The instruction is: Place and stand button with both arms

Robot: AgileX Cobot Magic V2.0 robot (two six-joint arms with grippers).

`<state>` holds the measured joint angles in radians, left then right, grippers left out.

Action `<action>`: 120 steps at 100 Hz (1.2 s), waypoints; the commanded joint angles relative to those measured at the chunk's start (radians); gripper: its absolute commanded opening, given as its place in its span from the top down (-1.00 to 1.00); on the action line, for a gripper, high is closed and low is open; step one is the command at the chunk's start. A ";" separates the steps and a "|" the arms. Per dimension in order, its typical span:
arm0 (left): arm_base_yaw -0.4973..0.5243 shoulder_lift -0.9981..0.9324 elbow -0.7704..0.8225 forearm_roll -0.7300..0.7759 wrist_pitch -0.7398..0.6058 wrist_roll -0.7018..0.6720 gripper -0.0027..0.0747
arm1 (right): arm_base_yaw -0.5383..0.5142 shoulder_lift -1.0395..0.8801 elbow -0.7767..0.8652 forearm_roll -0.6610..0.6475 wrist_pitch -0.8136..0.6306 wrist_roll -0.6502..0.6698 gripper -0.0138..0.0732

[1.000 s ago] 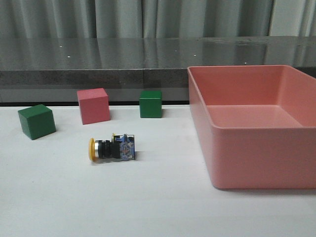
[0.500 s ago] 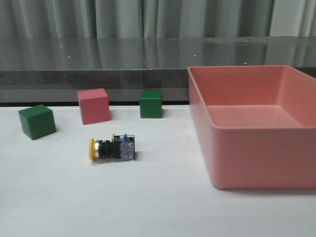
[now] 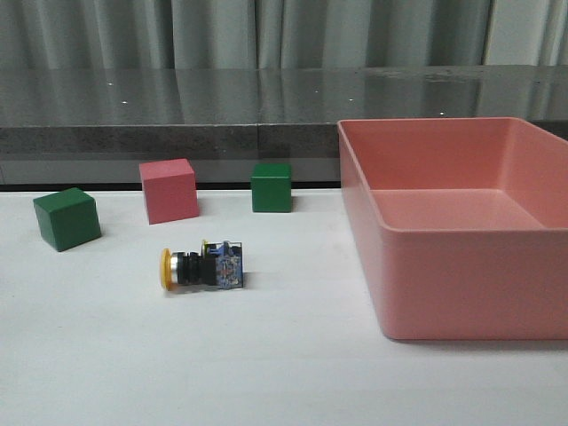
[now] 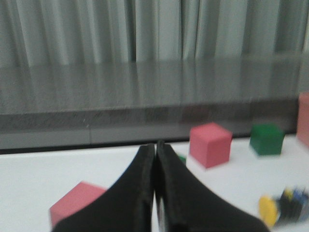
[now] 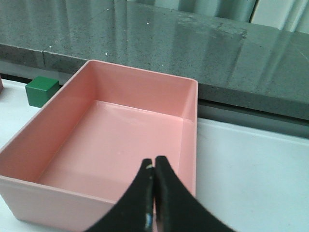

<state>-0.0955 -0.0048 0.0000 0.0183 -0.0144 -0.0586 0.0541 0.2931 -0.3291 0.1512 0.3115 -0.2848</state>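
Note:
The button (image 3: 202,267) lies on its side on the white table, yellow cap to the left and blue base to the right. It also shows blurred at the edge of the left wrist view (image 4: 282,208). Neither arm shows in the front view. My left gripper (image 4: 155,144) is shut and empty, above the table and well short of the button. My right gripper (image 5: 154,162) is shut and empty, over the near wall of the pink bin (image 5: 186,145).
A pink cube (image 3: 168,190) and two green cubes (image 3: 67,217) (image 3: 271,186) stand behind the button. The large pink bin (image 3: 461,284) fills the right side. Another pink cube (image 4: 77,203) lies close to the left gripper. A dark ledge runs along the back.

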 commanded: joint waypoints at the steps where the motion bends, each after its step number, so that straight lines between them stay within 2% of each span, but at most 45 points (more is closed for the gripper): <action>1: 0.000 -0.029 0.009 -0.132 -0.154 -0.049 0.98 | -0.008 0.008 -0.027 0.006 -0.087 0.001 0.86; 8: 0.000 -0.011 -0.058 -0.135 -0.059 -0.049 0.98 | -0.008 0.008 -0.027 0.006 -0.087 0.001 0.86; 22: 0.000 0.107 -0.268 -0.135 0.228 -0.049 0.98 | -0.008 0.008 -0.027 0.006 -0.087 0.001 0.86; 32: 0.000 0.267 -0.431 -0.135 0.358 -0.035 0.98 | -0.008 0.008 -0.027 0.006 -0.087 0.001 0.86; 39: 0.000 0.397 -0.548 -0.149 0.435 0.022 0.98 | -0.008 0.008 -0.027 0.006 -0.088 0.001 0.86; 46: 0.000 0.531 -0.658 -0.182 0.524 0.115 0.98 | -0.008 0.008 -0.027 0.006 -0.088 0.001 0.86; 55: 0.000 0.689 -0.774 -0.240 0.606 0.312 0.98 | -0.008 0.008 -0.027 0.006 -0.088 0.001 0.86; 65: 0.000 0.827 -0.857 -0.324 0.610 0.499 0.98 | -0.008 0.008 -0.027 0.006 -0.088 0.001 0.86; 74: 0.000 0.927 -0.918 -0.396 0.606 0.591 0.92 | -0.008 0.008 -0.027 0.006 -0.088 0.001 0.86; 79: 0.000 0.971 -0.943 -0.431 0.606 0.634 0.80 | -0.008 0.008 -0.027 0.006 -0.088 0.001 0.86; 86: 0.000 1.024 -0.970 -0.483 0.606 0.719 0.46 | -0.008 0.008 -0.027 0.006 -0.088 0.001 0.86; 96: 0.000 1.076 -0.984 -0.543 0.584 0.786 -0.33 | -0.008 0.008 -0.027 0.006 -0.088 0.001 0.86; 103: 0.000 1.109 -0.984 -0.578 0.526 0.786 -0.69 | -0.008 0.008 -0.027 0.006 -0.088 0.001 0.86; 108: 0.000 1.131 -0.984 -0.588 0.499 0.786 -0.79 | -0.008 0.008 -0.027 0.006 -0.088 0.001 0.86; 116: 0.000 1.167 -0.984 -0.669 0.541 0.775 -0.80 | -0.008 0.008 -0.027 0.006 -0.088 0.001 0.86; 120: -0.004 1.185 -0.984 -0.699 0.537 0.821 -0.80 | -0.008 0.008 -0.027 0.006 -0.088 0.001 0.86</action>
<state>-0.0955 1.1676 -0.9496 -0.5801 0.5640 0.7234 0.0541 0.2931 -0.3291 0.1512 0.3098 -0.2848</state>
